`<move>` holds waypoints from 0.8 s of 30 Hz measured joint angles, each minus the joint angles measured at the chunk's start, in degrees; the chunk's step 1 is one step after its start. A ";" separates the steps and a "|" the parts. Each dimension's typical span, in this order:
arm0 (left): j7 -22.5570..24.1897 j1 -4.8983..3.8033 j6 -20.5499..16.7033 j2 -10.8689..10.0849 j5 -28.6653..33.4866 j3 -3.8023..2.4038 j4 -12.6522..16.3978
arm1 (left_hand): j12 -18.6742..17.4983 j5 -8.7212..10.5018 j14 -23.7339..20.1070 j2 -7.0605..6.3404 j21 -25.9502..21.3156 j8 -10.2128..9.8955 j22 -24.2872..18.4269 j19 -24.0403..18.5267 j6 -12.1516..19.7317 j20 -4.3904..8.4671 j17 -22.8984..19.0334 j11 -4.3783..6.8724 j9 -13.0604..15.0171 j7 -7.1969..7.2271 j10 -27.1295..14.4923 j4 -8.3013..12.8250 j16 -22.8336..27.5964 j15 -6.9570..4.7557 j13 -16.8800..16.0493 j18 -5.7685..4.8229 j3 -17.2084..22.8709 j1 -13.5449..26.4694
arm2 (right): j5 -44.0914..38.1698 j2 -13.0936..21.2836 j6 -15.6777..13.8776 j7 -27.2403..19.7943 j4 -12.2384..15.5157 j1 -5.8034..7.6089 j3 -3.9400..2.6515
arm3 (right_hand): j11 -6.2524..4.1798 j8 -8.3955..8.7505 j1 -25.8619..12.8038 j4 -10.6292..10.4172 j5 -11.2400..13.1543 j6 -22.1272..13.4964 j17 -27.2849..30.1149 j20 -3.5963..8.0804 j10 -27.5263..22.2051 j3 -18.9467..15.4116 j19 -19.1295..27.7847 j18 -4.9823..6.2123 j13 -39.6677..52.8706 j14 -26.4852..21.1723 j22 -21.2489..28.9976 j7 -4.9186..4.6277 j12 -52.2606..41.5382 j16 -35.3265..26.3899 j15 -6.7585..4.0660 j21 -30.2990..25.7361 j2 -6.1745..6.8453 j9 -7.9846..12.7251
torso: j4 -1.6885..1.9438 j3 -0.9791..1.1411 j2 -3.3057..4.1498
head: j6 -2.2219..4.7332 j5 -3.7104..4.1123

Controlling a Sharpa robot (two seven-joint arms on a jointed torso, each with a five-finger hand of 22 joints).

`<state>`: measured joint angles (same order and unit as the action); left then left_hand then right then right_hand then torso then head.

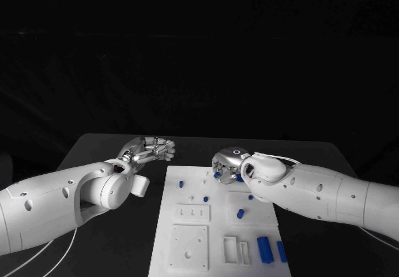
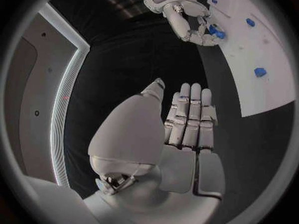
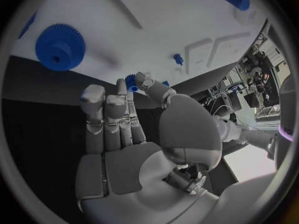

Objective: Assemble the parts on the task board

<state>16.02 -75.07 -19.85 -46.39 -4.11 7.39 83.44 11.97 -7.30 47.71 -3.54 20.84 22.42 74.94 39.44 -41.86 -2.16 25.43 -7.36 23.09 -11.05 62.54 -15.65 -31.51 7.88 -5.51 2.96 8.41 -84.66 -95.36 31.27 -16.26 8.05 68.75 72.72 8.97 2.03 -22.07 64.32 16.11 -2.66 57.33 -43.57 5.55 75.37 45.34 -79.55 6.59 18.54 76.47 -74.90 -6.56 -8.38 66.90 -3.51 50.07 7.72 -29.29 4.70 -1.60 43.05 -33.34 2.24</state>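
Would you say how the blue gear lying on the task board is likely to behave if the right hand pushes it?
The blue gear lies flat on the task board, so it would probably slide, not roll. It looks like rigid plastic, likely light. Its toothed rim might catch fingertips of the right hand.

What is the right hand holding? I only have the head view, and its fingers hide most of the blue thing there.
Observer: The right wrist view shows the right hand pinching a small blue toothed part between its thumb and a finger, near the edge of the task board.
Operator: And the left hand, is anything in it?
Observer: No. In the left wrist view its fingers lie straight and side by side with nothing in them, over the black table beside the board.
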 measured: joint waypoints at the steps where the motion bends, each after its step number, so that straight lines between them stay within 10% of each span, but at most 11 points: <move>1: -0.02 0.00 0.00 0.04 0.00 0.00 -0.01 | 0.00 0.00 0.00 -0.21 0.00 0.00 0.00 0.00 0.00 0.00 -0.01 0.00 0.00 0.00 0.00 0.00 0.00 0.00 0.00 0.00 0.00 -0.22 | 0.08 -0.46 -0.34 0.27 -0.13 0.00 0.00 | 0.00 0.01 -0.05 0.00 0.00 0.00 0.03 0.00 0.00 0.00 0.00 -0.01 0.00 0.00 0.00 0.00 0.00 0.00 0.00 0.00 -0.04 -0.06 | 0.02 0.00 0.03 | 0.03 -0.03; 24: -0.28 -0.01 0.00 0.87 -0.19 -0.01 -0.14 | 0.00 0.00 0.01 -0.21 0.00 -0.29 -0.01 0.00 0.00 0.00 -0.13 0.00 -0.15 0.00 0.00 -0.35 -0.22 -0.01 0.11 -0.02 -0.35 -0.67 | -2.53 -5.32 -3.71 4.47 -3.71 -0.04 -0.02 | -0.32 0.03 -0.04 0.17 0.01 -0.29 0.41 -0.02 -0.32 0.61 0.00 -0.04 0.00 0.00 -0.04 -0.07 0.07 0.00 -0.01 0.22 -0.04 -0.59 | 0.04 -0.03 0.26 | 0.57 -0.53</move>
<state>15.73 -75.08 -19.85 -45.51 -4.30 7.38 83.30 11.97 -7.30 47.72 -3.75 20.84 22.13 74.93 39.44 -41.86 -2.16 25.31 -7.36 22.94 -11.05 62.54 -15.99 -31.72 7.87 -5.40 2.93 8.06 -85.33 -97.89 25.95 -19.96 12.52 65.04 72.68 8.95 1.71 -22.04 64.28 16.29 -2.65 57.04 -43.16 5.52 75.05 45.95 -79.56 6.54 18.55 76.46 -74.95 -6.64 -8.31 66.90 -3.51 50.29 7.67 -29.88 4.74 -1.63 43.31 -32.78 1.71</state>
